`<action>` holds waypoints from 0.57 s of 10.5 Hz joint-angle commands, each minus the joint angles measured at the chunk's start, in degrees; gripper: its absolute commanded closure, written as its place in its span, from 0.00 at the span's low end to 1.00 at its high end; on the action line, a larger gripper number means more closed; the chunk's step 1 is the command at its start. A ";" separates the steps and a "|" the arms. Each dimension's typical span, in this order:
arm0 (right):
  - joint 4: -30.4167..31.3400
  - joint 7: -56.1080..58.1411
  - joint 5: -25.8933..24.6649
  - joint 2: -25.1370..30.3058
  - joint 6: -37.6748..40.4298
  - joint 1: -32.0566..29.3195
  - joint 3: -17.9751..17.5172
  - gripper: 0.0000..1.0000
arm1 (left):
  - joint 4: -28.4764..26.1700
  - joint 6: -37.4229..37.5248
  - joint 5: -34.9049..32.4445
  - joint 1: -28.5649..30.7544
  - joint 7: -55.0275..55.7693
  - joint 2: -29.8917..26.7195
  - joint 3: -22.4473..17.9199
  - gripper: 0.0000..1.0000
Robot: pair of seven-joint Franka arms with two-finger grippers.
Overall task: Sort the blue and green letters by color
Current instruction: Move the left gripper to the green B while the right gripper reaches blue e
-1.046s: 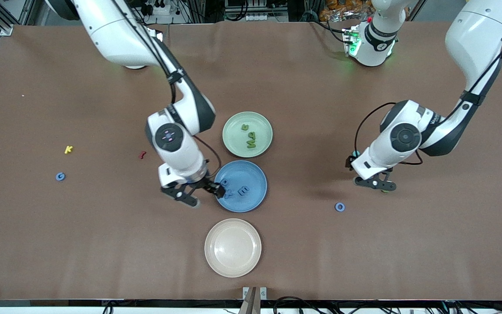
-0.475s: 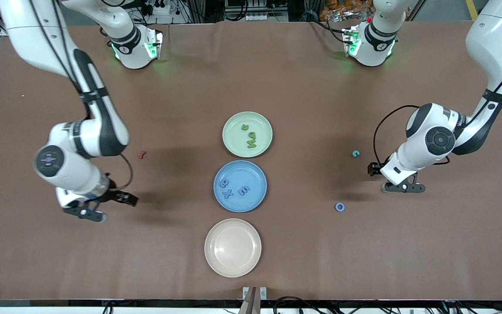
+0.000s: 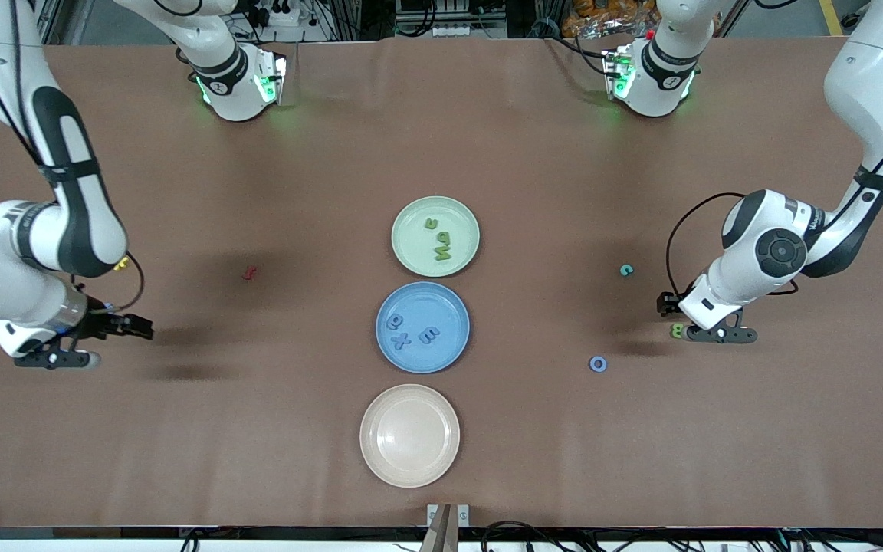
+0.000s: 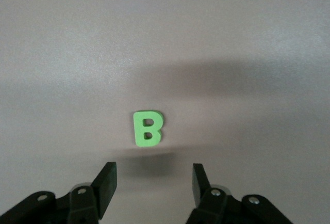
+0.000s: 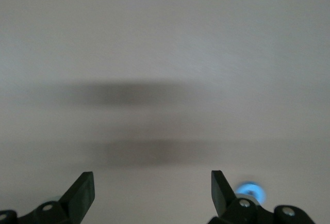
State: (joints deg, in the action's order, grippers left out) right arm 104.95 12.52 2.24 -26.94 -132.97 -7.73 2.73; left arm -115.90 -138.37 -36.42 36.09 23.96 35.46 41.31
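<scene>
Blue letters are distributed about the blue plate (image 3: 389, 351). Going left to right: the right hand (image 3: 83, 342), fingers spread and empty, is positioned above the tabletop (image 3: 257, 429) toward the right arm's end. Three blue letters (image 3: 411, 331) lie in that plate. A blue O (image 3: 598, 363) and a green B (image 4: 147, 128) lie toward the left arm's end. The left hand (image 4: 153, 182) is held spread by the B, not touching it.

My right gripper (image 3: 85, 343) has swung away from the blue plate (image 3: 457, 349) out to the right arm's end of the desk, jaws still spread. My left gripper (image 3: 706, 333) has shifted toward its own end, uncovering the teal letter (image 3: 625, 270), beside the green B (image 4: 147, 128).
</scene>
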 commanded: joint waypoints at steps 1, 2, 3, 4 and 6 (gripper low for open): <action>6.57 14.61 -0.48 3.91 -0.71 -7.02 -1.06 0.00 | 0.85 -1.73 -2.34 0.03 0.91 1.63 -0.62 0.32; 7.37 16.03 -1.53 3.91 -1.15 -8.51 -0.88 0.00 | 1.55 -1.73 -2.34 -0.14 0.91 1.98 -0.88 0.32; 9.03 16.13 -4.41 3.74 -3.50 -9.57 -0.27 0.00 | 2.34 -1.73 -2.60 -0.32 0.91 2.59 -1.40 0.34; 10.96 16.14 -5.39 3.13 -7.35 -10.28 0.17 0.00 | 2.96 -1.73 -4.25 -0.32 0.91 3.47 -1.76 0.35; 12.65 16.14 -5.40 1.20 -12.38 -10.63 0.61 0.00 | 3.75 -1.82 -5.15 -0.41 0.91 4.35 -1.76 0.36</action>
State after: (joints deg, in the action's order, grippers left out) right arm 114.33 27.95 -2.18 -25.51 -140.71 -17.62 3.51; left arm -113.83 -139.60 -39.07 36.01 23.96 37.97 39.75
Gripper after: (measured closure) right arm 0.000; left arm 0.352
